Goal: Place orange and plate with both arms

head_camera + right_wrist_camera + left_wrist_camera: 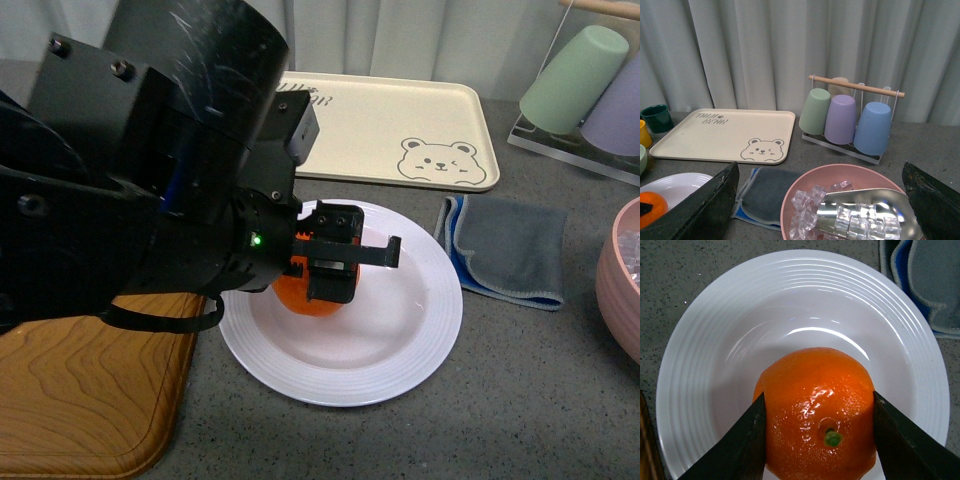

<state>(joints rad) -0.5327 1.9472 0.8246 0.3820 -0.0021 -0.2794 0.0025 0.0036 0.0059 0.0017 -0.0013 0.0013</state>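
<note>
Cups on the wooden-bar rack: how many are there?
4: green cup, purple cup and blue cup in a front row, beige cup behind the purple. More may be hidden.

One bit of writing for you: the tray (pixel 715 135), lying beyond your left claw (pixel 335 265), carries small dark lettering in the corner opposite its bear face (pixel 761 149). Second word reads BEAR; the first looks like THUN, too small to confirm.
</note>
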